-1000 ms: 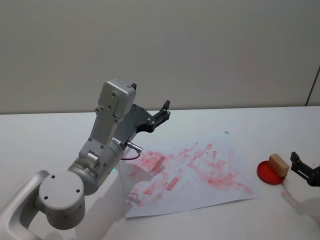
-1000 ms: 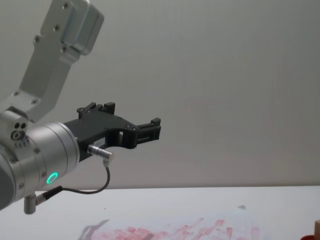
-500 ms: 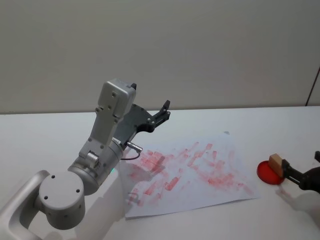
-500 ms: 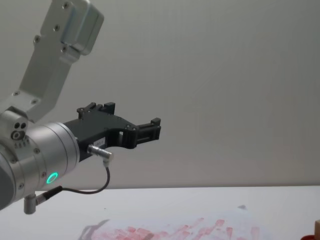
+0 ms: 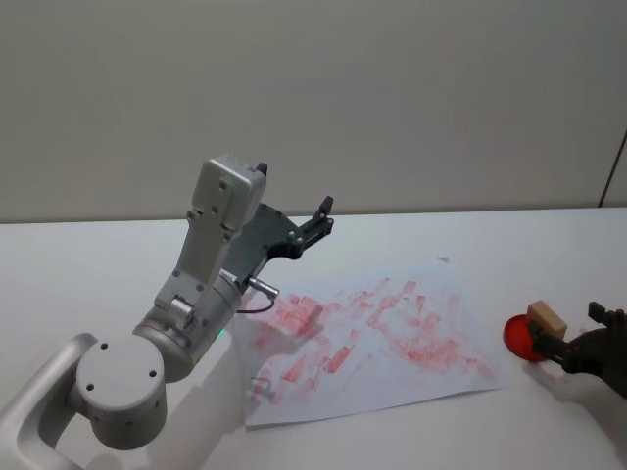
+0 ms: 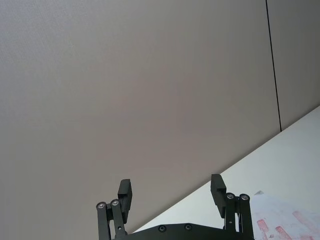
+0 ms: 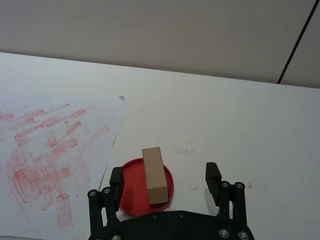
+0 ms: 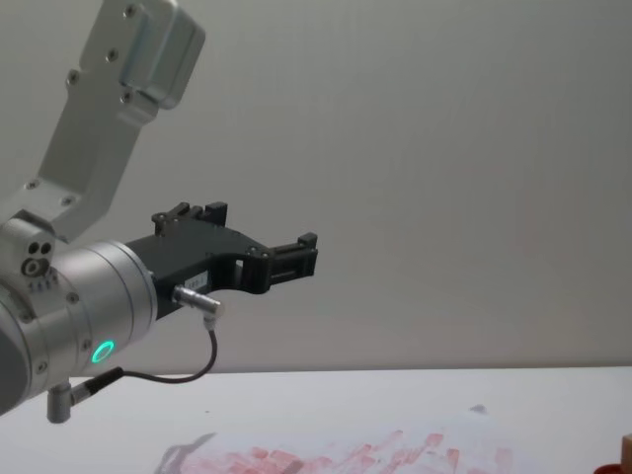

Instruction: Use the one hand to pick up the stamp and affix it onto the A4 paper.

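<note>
right gripper [image 7: 165,174] sits at the worktop's [image 7: 225,115] right side, jaws spread wide and holding nothing. its two black fingers flank the wooden stamp [image 7: 154,175] with a gap on each side. the stamp stands on a round red ink pad [image 7: 132,192], just beside the right edge of the a4 paper [image 7: 45,150], which lies flat and covered in red prints. left gripper [image 6: 170,185] hangs raised above the paper's left part, open and empty.

Red pad [image 5: 515,335] partly hidden behind right pincer [image 5: 568,330].
</note>
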Robot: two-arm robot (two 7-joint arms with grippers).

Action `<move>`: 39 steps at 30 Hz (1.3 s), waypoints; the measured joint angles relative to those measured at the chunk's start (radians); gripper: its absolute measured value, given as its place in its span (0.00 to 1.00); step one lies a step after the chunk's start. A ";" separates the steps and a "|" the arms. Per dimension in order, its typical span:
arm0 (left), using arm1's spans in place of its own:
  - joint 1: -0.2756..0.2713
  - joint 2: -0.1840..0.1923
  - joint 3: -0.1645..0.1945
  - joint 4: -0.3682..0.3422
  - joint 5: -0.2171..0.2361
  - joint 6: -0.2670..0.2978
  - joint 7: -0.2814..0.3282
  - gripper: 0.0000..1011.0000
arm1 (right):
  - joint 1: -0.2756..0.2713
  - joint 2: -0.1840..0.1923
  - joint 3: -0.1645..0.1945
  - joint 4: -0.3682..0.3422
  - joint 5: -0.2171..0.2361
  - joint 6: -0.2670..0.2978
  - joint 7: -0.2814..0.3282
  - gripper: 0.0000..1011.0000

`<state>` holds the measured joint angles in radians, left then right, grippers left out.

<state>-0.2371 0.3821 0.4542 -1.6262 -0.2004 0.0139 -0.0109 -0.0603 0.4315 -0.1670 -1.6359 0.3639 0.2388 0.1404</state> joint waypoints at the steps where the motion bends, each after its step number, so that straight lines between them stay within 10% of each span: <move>1: 0.000 0.000 0.000 0.000 0.000 0.000 0.000 0.99 | 0.004 -0.002 -0.001 0.004 -0.003 0.002 0.004 0.99; 11: 0.000 0.000 0.000 0.000 0.000 0.000 0.000 0.99 | 0.039 -0.022 -0.014 0.043 -0.025 0.012 0.030 0.95; 39: 0.000 0.000 0.000 0.000 0.000 0.000 0.000 0.99 | 0.065 -0.036 -0.023 0.071 -0.042 0.019 0.049 0.21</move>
<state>-0.2371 0.3821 0.4542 -1.6262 -0.2004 0.0138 -0.0109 0.0045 0.3957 -0.1898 -1.5647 0.3220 0.2579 0.1897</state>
